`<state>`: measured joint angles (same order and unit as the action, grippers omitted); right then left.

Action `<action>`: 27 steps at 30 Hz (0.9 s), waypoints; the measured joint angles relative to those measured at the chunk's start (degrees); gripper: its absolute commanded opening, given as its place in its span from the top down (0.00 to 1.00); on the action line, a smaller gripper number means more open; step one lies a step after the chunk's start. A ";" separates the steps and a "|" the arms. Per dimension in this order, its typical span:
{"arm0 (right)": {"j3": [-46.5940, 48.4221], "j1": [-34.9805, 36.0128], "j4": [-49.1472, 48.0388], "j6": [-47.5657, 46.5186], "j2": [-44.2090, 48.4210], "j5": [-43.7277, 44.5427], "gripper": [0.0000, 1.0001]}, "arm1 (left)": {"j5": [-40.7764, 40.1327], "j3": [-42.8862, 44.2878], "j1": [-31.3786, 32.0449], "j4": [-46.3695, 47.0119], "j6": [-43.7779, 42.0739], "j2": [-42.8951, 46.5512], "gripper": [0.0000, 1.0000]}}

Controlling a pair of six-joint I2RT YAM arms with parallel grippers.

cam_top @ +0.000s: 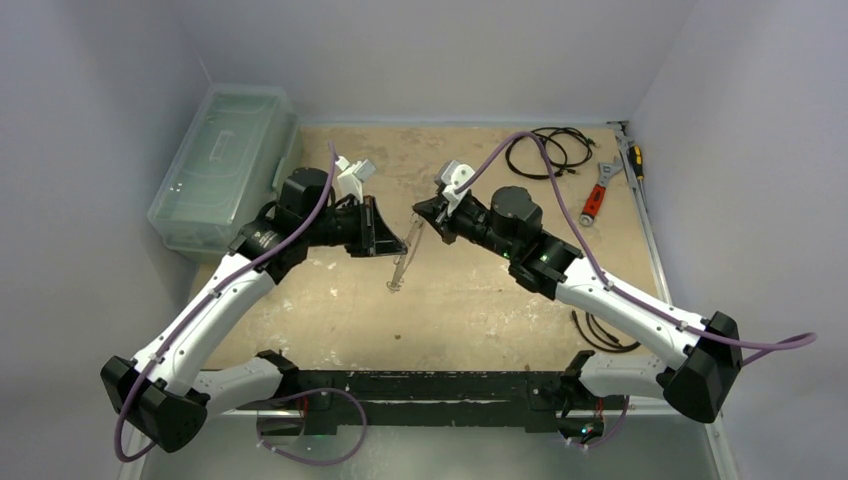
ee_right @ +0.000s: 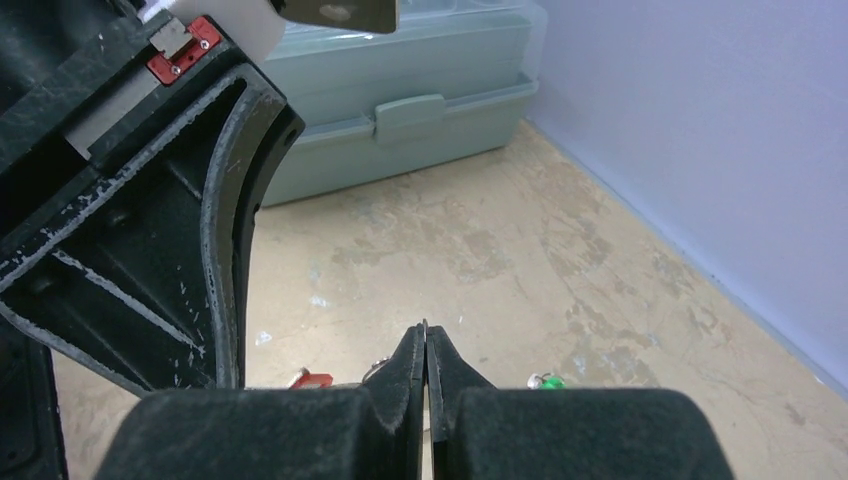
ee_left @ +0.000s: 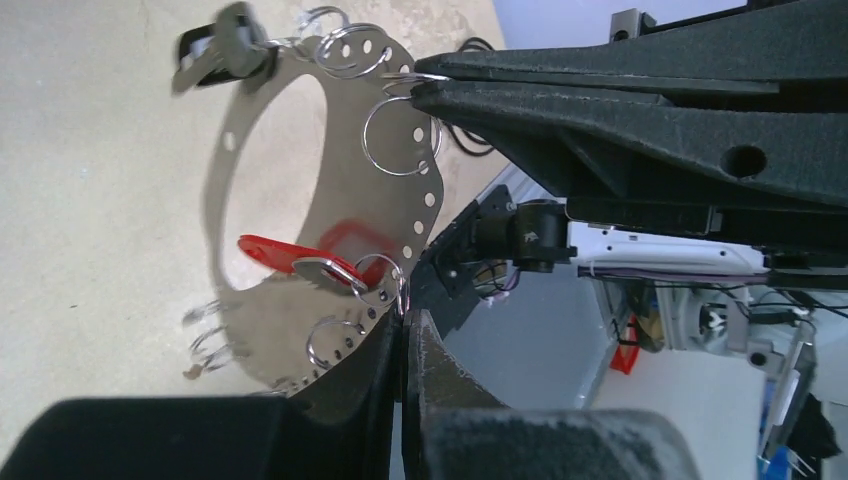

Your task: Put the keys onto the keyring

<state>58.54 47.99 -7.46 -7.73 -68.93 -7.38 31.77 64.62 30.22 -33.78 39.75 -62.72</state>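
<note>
The left gripper is clenched on the rim of the big flat silver metal keyring, holding it steady. A red-tagged key and a black-tagged key hang there. Beyond, the right gripper pinches a small wire split ring, maybe to open it.

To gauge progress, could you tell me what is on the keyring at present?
The keyring carries a red-tagged key and, blurred at its far end, a black-tagged key. Part of its near rim is hidden behind the left gripper.
</note>
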 measured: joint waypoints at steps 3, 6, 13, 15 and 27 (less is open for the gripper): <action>-0.13 0.00 -0.72 1.07 -0.02 0.68 0.70 | 2.54 -1.05 -1.27 2.32 1.86 -0.07 1.00; -0.46 0.00 -1.53 1.86 -0.02 1.68 0.60 | 6.10 -4.31 -4.00 7.80 5.42 0.02 1.00; -2.99 0.00 -1.18 2.21 0.46 4.94 0.42 | 9.70 -8.63 -5.86 14.03 11.52 -0.46 1.00; -3.80 0.00 -0.74 2.49 1.40 5.29 0.36 | 10.38 -8.63 -5.88 15.89 12.70 -0.46 1.00; 2.12 -0.24 9.79 17.05 3.43 10.25 0.33 | 12.44 -13.14 -7.23 26.36 21.05 -1.27 1.00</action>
<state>60.66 47.75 2.33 9.32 -65.49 2.87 44.21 51.48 22.98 -7.42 60.80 -63.99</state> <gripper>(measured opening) 0.678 0.020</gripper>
